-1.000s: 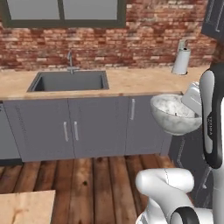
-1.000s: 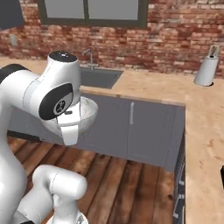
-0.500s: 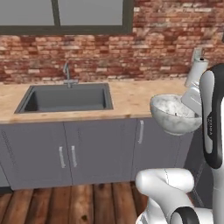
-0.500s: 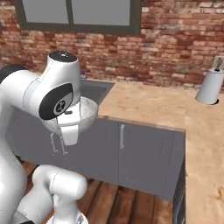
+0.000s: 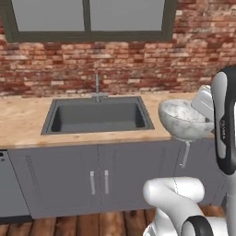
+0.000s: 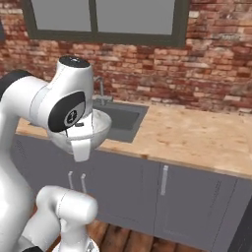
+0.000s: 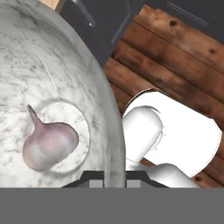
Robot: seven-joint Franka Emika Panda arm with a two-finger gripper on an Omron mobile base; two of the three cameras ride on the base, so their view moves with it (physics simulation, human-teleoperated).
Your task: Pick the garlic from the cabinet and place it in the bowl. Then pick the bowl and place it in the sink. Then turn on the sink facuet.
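My gripper [image 7: 114, 176] is shut on the rim of the marble-look bowl [image 7: 52, 74], and the whitish-pink garlic [image 7: 47, 142] lies at the bowl's bottom. In the left base view the bowl [image 5: 183, 120] hangs in the air at the counter's front edge, just right of the dark grey sink [image 5: 99, 117], with the hand [image 5: 203, 102] on its right rim. The slim sink faucet [image 5: 97, 87] stands behind the basin. In the right base view the bowl [image 6: 102, 129] sits behind my white arm, in front of the sink [image 6: 122, 117] and faucet [image 6: 101, 91]. The cabinet is out of view.
A wooden counter [image 5: 20, 122] runs along the brick wall under a dark-framed window [image 5: 87, 18]. Grey base cupboards with silver handles [image 5: 99, 182] stand below it. Right of the sink the counter [image 6: 197, 140] stretches on. The floor [image 7: 175, 65] is wooden planks.
The whole picture has shifted: the base has driven, bringing the sink closer and toward the middle of the left base view. The bowl stays in my shut gripper, unchanged.
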